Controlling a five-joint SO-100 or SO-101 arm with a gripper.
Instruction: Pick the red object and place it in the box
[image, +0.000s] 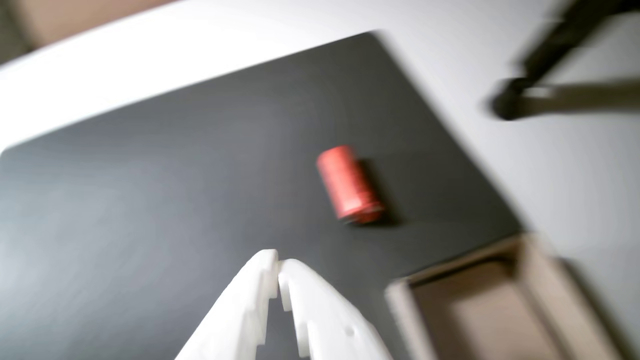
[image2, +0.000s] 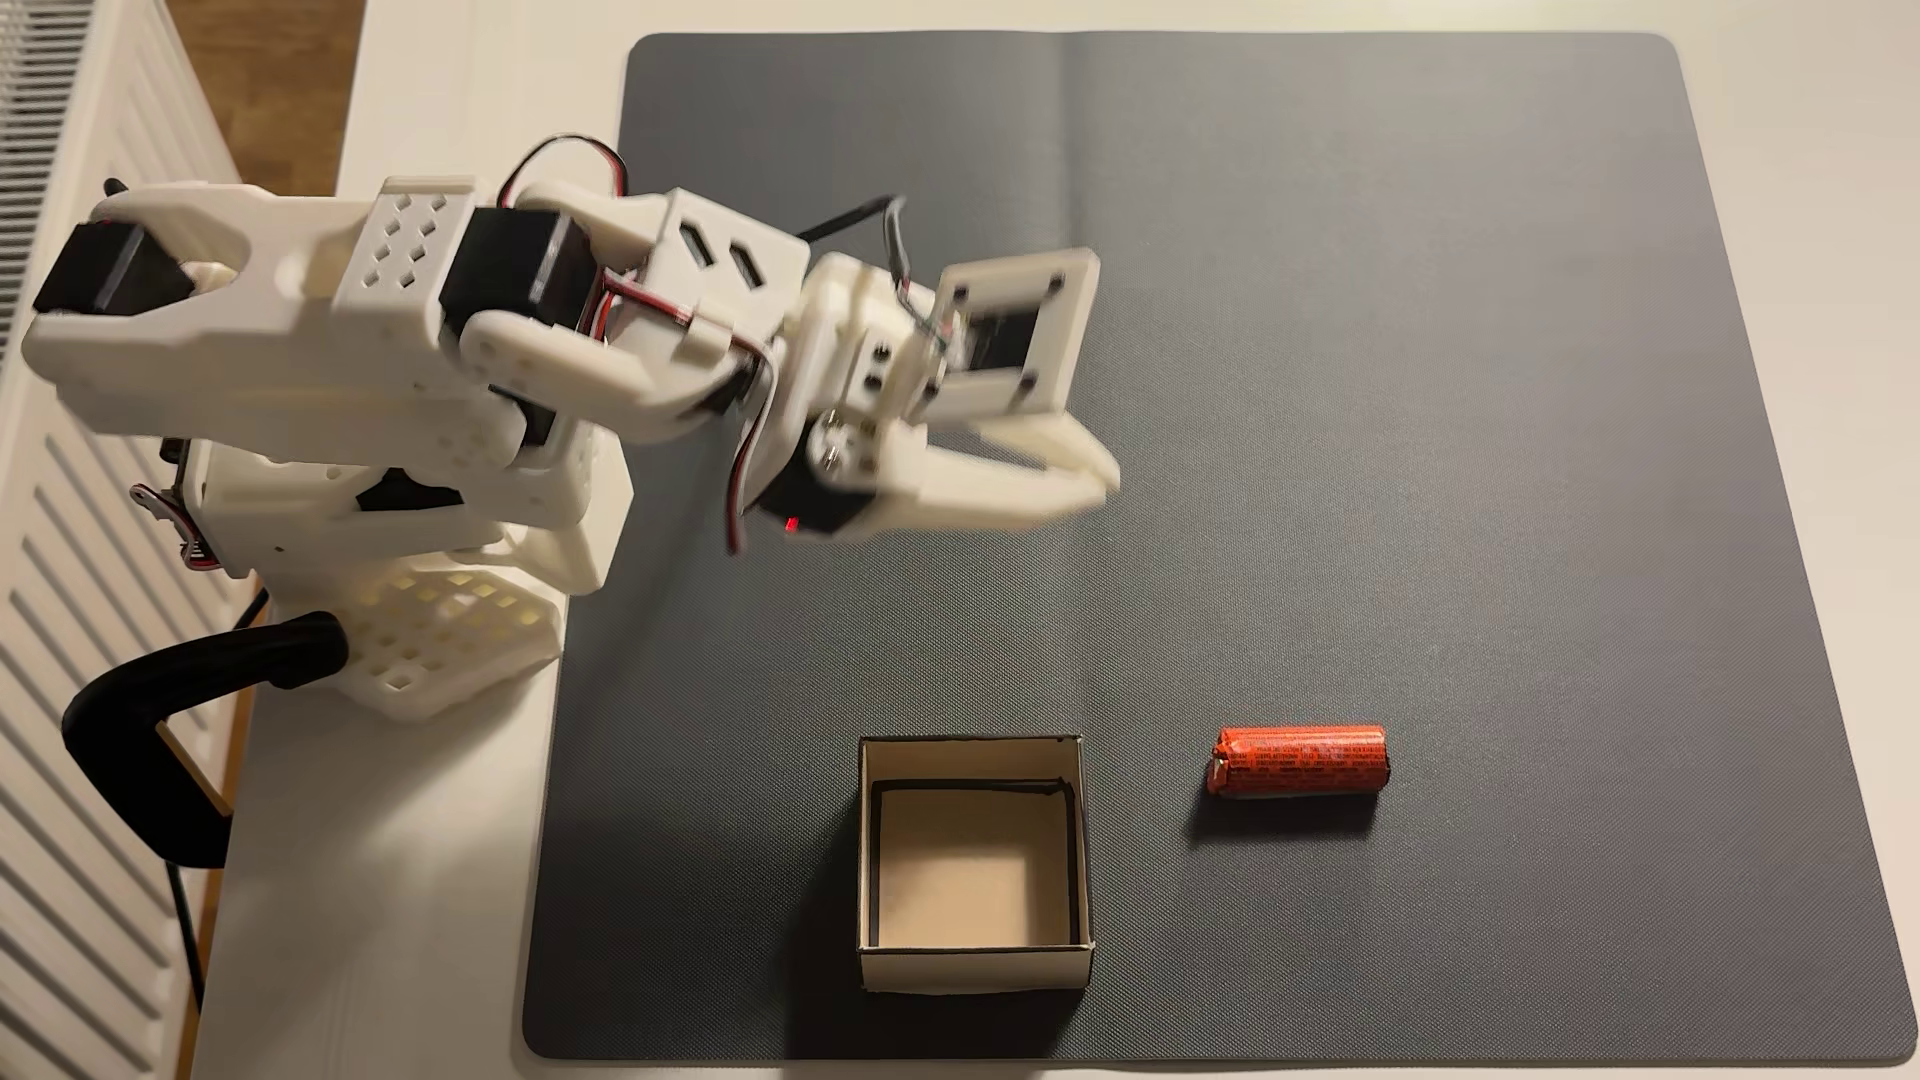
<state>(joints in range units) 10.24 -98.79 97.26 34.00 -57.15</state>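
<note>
A: In the wrist view we find the white plastic gripper (image: 278, 267) entering from below, its tips pressed together with nothing between them, above the dark mat (image: 150, 200). The red object (image: 349, 184), a blurred cylinder, lies on the mat well ahead; the box (image: 500, 300) sits at lower right.

B: In the fixed view we note the arm (image2: 416, 332) reaching right from its base, gripper (image2: 1103, 480) raised over the finely textured mat (image2: 1351, 363). The paper-wrapped red object (image2: 1299, 761) lies on its side just right of the square cardboard box (image2: 977, 961), apart from it.
</note>
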